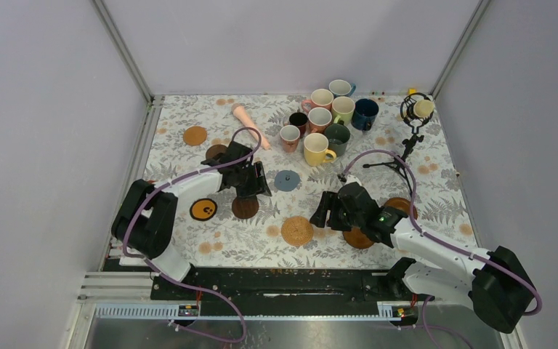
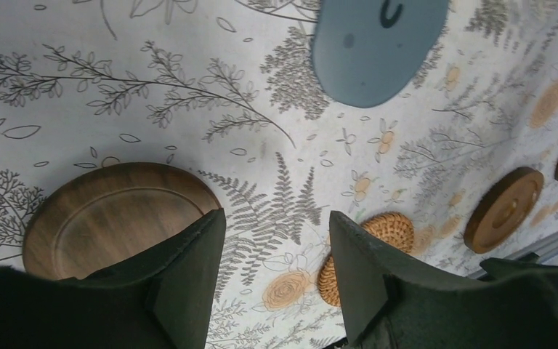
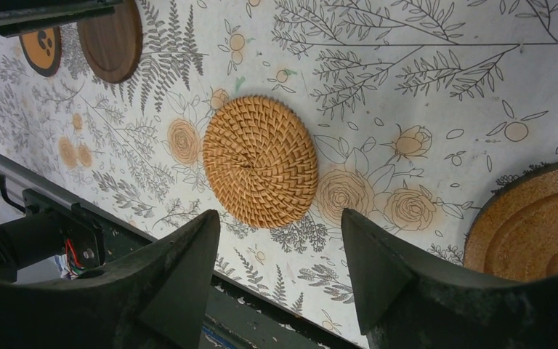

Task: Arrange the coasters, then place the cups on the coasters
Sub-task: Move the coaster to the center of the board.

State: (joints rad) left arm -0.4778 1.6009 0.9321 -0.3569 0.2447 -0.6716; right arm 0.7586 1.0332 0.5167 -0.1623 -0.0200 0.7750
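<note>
Several cups (image 1: 326, 120) stand bunched at the back of the table, the yellow one (image 1: 317, 148) nearest. The coasters lie scattered. My left gripper (image 1: 253, 187) (image 2: 276, 240) hangs open and empty between a dark brown coaster (image 1: 245, 207) (image 2: 109, 214) and the grey-blue coaster (image 1: 286, 180) (image 2: 374, 43). My right gripper (image 1: 327, 214) (image 3: 280, 240) is open and empty just beside the tan woven coaster (image 1: 297, 230) (image 3: 260, 160). An orange wood coaster (image 1: 358, 238) (image 3: 538, 218) lies partly under the right arm. A yellow coaster with a black rim (image 1: 203, 209) (image 3: 42, 47) sits at the left.
A long pink stick (image 1: 251, 125) lies behind the left arm. A small black tripod microphone (image 1: 414, 116) stands at the back right. More coasters lie at the back left (image 1: 195, 135) and right (image 1: 399, 206). A black rail (image 1: 283, 280) runs along the near edge.
</note>
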